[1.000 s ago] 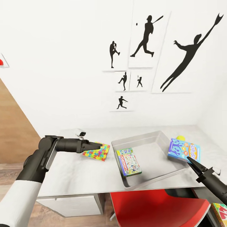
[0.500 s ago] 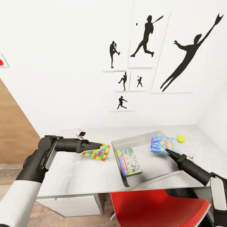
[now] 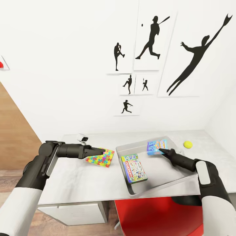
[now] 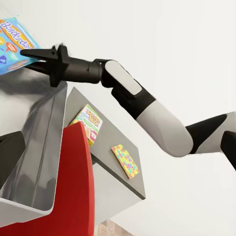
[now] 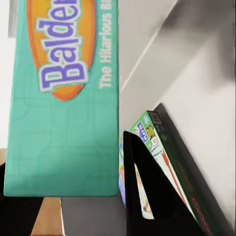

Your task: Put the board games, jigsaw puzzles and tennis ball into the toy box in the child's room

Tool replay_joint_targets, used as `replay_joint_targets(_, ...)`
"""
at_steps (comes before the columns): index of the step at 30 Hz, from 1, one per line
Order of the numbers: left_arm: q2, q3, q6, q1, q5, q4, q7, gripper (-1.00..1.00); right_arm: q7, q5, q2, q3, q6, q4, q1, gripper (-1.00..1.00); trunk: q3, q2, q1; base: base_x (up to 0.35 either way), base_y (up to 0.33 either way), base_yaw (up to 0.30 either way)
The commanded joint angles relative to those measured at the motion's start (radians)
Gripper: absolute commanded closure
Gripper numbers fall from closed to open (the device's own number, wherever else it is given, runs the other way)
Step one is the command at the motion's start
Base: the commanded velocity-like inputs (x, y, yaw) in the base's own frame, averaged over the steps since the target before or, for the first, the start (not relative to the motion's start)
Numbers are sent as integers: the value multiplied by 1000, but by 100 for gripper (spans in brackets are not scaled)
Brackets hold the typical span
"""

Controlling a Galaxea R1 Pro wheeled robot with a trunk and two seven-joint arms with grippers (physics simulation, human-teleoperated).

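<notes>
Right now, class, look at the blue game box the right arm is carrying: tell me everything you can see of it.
The blue game box is a small, flat rectangular carton, glossy blue on its face with colourful lettering; the right wrist view shows a teal side with an orange oval and purple letters. It is held off the surface, tilted, above the far part of the toy box, pinched at one edge by the right pincer. Nothing else appears to touch it. The other game box lies flat in the bin below.
</notes>
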Motion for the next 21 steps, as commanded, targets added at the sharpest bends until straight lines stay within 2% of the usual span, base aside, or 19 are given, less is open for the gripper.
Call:
replay_joint_targets(1, 1, -2, 10, -1, 1, 0, -3, -100, 7, 7, -2, 1, 5, 14, -7, 100, -2, -2, 1, 0, 0, 0)
replay_joint_targets(4, 1, -2, 10, -1, 1, 0, -3, -100, -5, 9, -21, 10, 5, 71, -22, 100, -2, -2, 1, 0, 0, 0)
replay_joint_targets(8, 1, -2, 10, -1, 1, 0, -3, -100, -18, 9, -62, 17, 5, 139, -28, 100, -2, -2, 1, 0, 0, 0)
replay_joint_targets(17, 1, -2, 10, -1, 0, 0, -3, -100, -96, 9, -78, 64, 5, 243, -80, 100, -2, -2, 1, 0, 0, 0)
replay_joint_targets(21, 1, -1, 10, -1, 1, 0, -3, -100, -123, 9, -78, 102, 5, 260, -96, 100, -2, -2, 1, 0, 0, 0)
